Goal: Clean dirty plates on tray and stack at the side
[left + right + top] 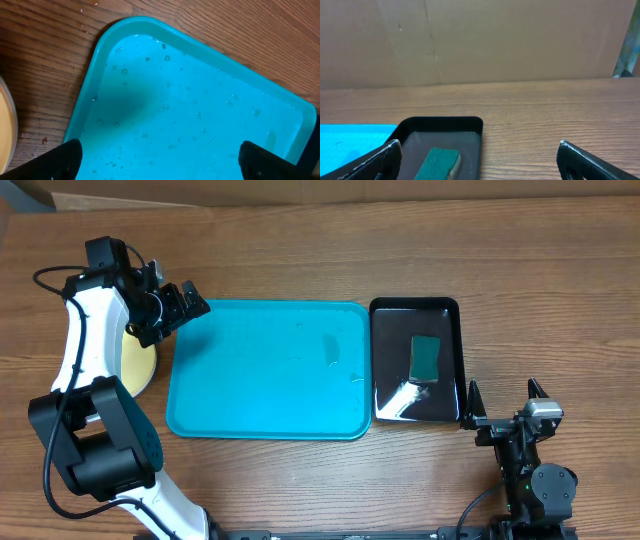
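The teal-blue tray [270,370] lies mid-table and carries only water drops. In the left wrist view the tray [200,110] fills the frame, wet and bare. A pale yellow plate [137,362] rests on the wood left of the tray, mostly hidden under the left arm; its rim [6,125] shows at the edge of the left wrist view. I cannot tell whether other plates lie under it. My left gripper [185,315] hangs open over the tray's far left corner, nothing between its fingers [65,160]. My right gripper [503,392] stands open near the front right, empty.
A glossy black tray [415,360] with a green sponge [425,357] sits right of the teal tray; the right wrist view shows the black tray [442,125] and sponge [437,162] ahead to the left. A cardboard wall [480,40] stands behind the table.
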